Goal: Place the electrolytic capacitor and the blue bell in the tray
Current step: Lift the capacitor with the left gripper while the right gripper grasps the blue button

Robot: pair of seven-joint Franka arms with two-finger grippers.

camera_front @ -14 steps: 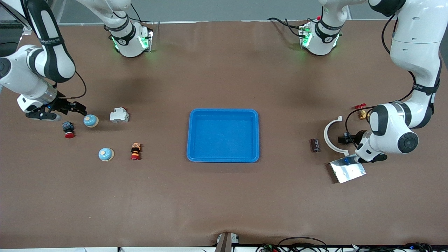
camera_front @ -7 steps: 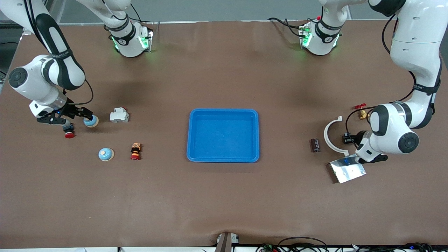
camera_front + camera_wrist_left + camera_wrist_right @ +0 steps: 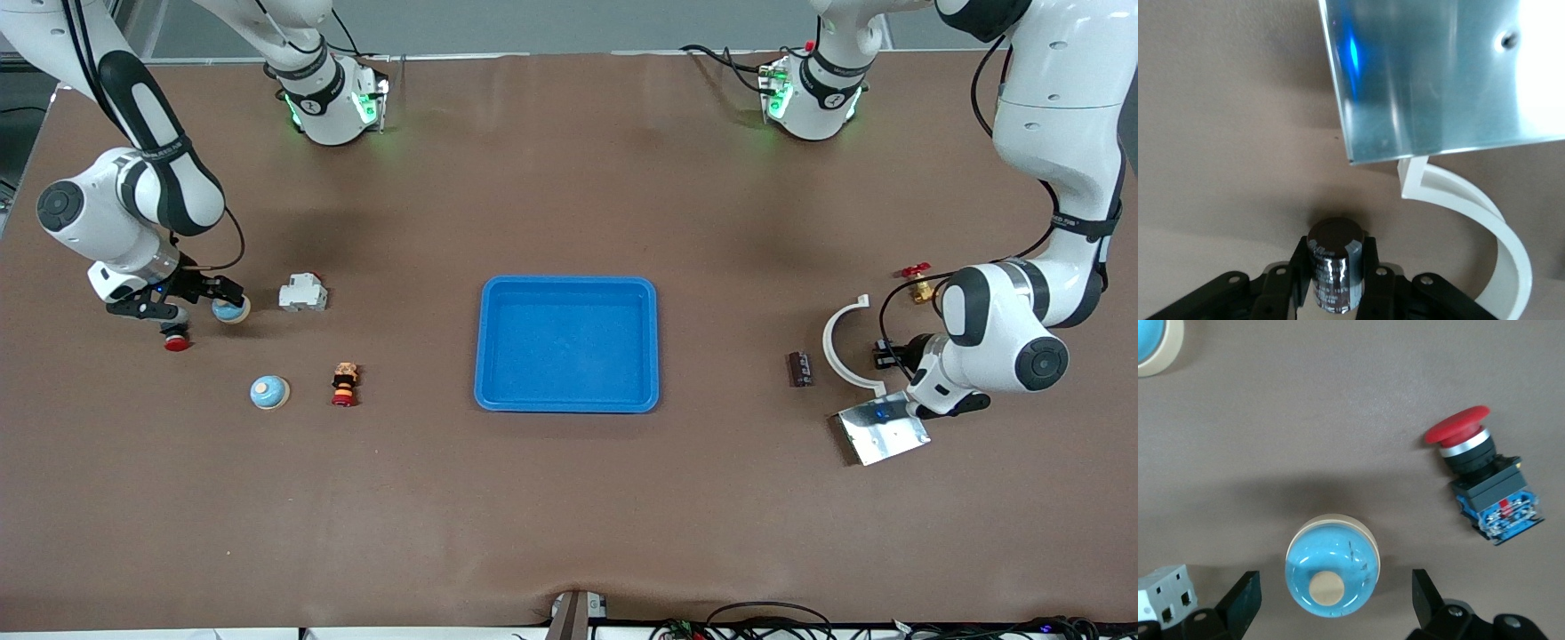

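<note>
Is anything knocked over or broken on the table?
Nothing looks broken or spilled. The red push button lies on its side beside the blue bell, and one capacitor lies on its side too. The tray sits straight.

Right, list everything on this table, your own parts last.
tray: 1, bright blue, table centre
blue bells: 2, one between the right gripper's fingers, one nearer the camera
capacitors: 2, dark, one between tray and white arc, one between the left gripper's fingers
white arc: 1, beside capacitors
silver plate: 1, left arm's end
brass valve: 1, red handle
white block: 1, beside bell at right gripper
red push button: 1
orange-red part: 1
right gripper: open around bell
left gripper: low, by plate
</note>
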